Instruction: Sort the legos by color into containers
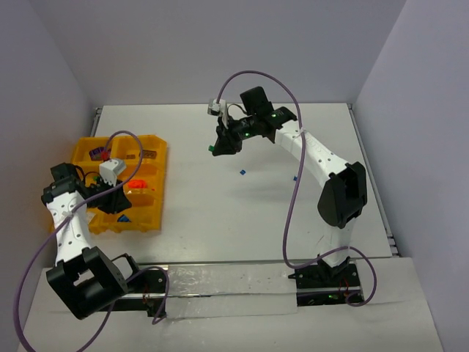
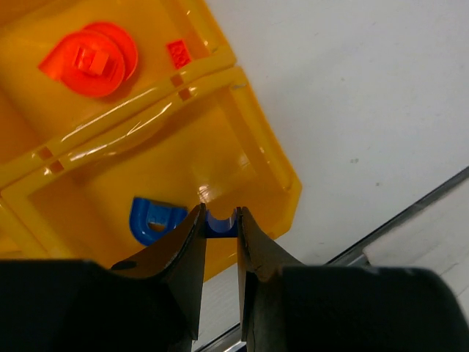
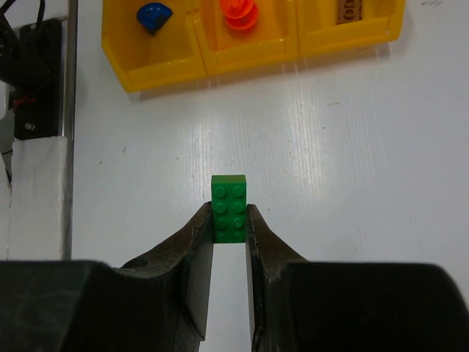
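My left gripper (image 2: 220,221) is shut on a small blue lego (image 2: 220,227) and holds it over the near corner bin of the yellow-orange tray (image 2: 272,155). Another blue curved lego (image 2: 150,218) lies in that bin. The bin beside it holds an orange-red round piece (image 2: 91,59) and a tiny red brick (image 2: 178,53). My right gripper (image 3: 229,221) is shut on a green studded lego (image 3: 229,199), held above the white table right of the tray (image 1: 160,187). Two small blue legos (image 1: 241,172) (image 1: 295,178) lie loose on the table.
The tray's three nearest bins (image 3: 249,59) show in the right wrist view, with blue, orange-red and a dark piece in them. A metal rail (image 1: 220,282) runs along the table's near edge. Grey walls close in the back and both sides.
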Tool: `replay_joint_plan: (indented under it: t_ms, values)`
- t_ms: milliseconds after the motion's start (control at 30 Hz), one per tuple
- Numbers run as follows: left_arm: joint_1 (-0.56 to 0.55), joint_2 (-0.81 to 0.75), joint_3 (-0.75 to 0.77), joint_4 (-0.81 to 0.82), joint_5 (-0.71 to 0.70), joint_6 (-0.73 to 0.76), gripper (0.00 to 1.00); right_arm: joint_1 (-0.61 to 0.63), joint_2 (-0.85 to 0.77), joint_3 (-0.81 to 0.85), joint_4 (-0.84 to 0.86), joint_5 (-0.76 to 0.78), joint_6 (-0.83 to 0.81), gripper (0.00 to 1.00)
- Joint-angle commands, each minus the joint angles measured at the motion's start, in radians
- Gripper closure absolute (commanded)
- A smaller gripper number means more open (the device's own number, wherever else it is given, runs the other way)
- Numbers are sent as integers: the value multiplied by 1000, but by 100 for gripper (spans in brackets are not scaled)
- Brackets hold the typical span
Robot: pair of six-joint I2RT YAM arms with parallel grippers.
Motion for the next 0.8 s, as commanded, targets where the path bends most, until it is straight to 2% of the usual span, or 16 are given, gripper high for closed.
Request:
replay_joint_plan:
  t_ms: [0,67,167,267,500,533,633,767]
  values:
    - [6,-15,-49,133,-116,-33,91,2,-40,5,65,9,34,100]
    - [6,-16,-70,152,-145,-31,84,2,-46,-3,67,16,31,100]
    - [6,-28,-86,174,-158,-31,58,1,-61,-28,82,24,35,100]
    - [6,-34,-56,161,-104,-35,48,1,-75,-55,107,31,48,100]
    - [6,4,65,93,86,-85,43,1,-108,-124,216,83,90,100]
    - [2,10,110,108,135,-144,43,1,-122,-147,269,99,111,100]
    - [-74,28,215,283,266,-455,43,2,-186,-247,457,113,202,100]
    - [-267,32,249,559,247,-806,44,13,-230,-331,617,109,278,100]
